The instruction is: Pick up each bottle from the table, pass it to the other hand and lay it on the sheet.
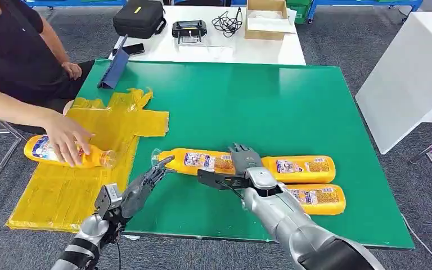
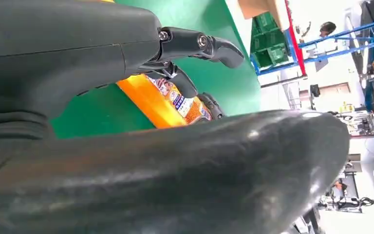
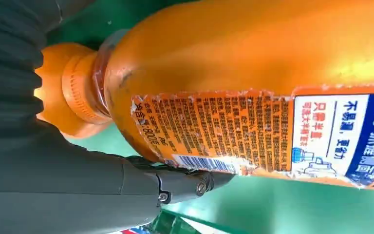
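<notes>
Several yellow bottles lie on the green table (image 1: 292, 101). My right hand (image 1: 247, 169) is open over one bottle (image 1: 194, 161), fingers spread; up close the bottle's orange cap and barcode label (image 3: 253, 58) sit against the right hand (image 3: 53, 180). My left hand (image 1: 140, 188) is open, its fingertips close to that bottle's pale left end; I cannot tell if they touch. The left hand (image 2: 78, 58) has the bottle (image 2: 165, 100) beyond its spread fingers. Two more bottles (image 1: 301, 169) (image 1: 318, 198) lie to the right. The yellow sheet (image 1: 62, 185) is at the left.
A person sits at the left, one hand (image 1: 67, 138) on a bottle (image 1: 39, 151) lying on the sheet. A blue stand (image 1: 115, 70) is at the table's far left corner. Behind is a white table (image 1: 270, 50) with a bag and box; another white table (image 1: 410, 84) stands right.
</notes>
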### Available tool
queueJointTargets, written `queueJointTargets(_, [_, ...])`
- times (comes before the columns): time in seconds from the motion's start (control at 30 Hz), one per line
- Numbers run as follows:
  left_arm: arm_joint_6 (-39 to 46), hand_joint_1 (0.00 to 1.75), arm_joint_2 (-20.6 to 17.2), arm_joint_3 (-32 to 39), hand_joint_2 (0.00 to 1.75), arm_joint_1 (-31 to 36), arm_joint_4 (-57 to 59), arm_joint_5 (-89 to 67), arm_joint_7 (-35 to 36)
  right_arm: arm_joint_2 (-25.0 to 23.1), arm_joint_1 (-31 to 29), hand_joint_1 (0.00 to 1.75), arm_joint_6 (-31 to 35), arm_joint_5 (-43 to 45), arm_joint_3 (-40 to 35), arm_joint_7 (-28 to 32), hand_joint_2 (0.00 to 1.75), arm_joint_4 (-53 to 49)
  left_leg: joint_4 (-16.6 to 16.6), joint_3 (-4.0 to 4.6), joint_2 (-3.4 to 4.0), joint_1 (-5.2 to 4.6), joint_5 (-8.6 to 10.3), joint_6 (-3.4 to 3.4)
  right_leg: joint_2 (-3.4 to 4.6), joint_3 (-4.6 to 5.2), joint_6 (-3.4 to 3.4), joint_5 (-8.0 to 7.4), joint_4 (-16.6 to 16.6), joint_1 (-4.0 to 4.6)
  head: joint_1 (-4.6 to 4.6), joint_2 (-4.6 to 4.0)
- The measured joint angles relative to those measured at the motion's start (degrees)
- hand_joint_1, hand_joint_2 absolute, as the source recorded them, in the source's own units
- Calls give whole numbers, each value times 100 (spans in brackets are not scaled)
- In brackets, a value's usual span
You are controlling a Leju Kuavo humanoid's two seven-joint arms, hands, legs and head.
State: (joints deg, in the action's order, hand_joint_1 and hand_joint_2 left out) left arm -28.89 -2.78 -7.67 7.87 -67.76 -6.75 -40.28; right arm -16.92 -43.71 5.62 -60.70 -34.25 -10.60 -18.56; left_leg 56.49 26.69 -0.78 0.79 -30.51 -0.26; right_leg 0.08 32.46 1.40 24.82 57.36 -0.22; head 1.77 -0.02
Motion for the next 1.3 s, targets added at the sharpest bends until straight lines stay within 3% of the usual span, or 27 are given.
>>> queueJointTargets(0.6, [118,0,0,2,0,-98,0,41,0,-297,8,0,48,-271,0,256,175,9,0,5,2,0,0,0,1,4,0,0,0,0,0,0])
queueJointTargets(1.1, [116,0,2,83,0,-183,0,-2,0,-389,120,0,-59,-223,-162,109,175,-120,0,7,3,0,0,0,2,5,0,0,0,0,0,0])
queueJointTargets(1.13, [114,0,4,96,0,-184,0,-4,0,-389,135,72,-98,-183,-199,81,175,-136,0,7,3,0,0,0,2,5,0,0,0,0,0,0])
queueJointTargets(1.17, [109,0,4,114,0,-184,0,-15,0,-389,152,175,-148,-144,-251,46,175,-149,0,7,3,0,0,0,2,5,0,0,0,0,0,0])
queueJointTargets(1.3, [79,0,9,155,0,-183,0,-26,0,-391,235,175,-494,148,-520,-37,175,-153,0,4,3,0,0,0,2,5,0,0,0,1,-2,0])
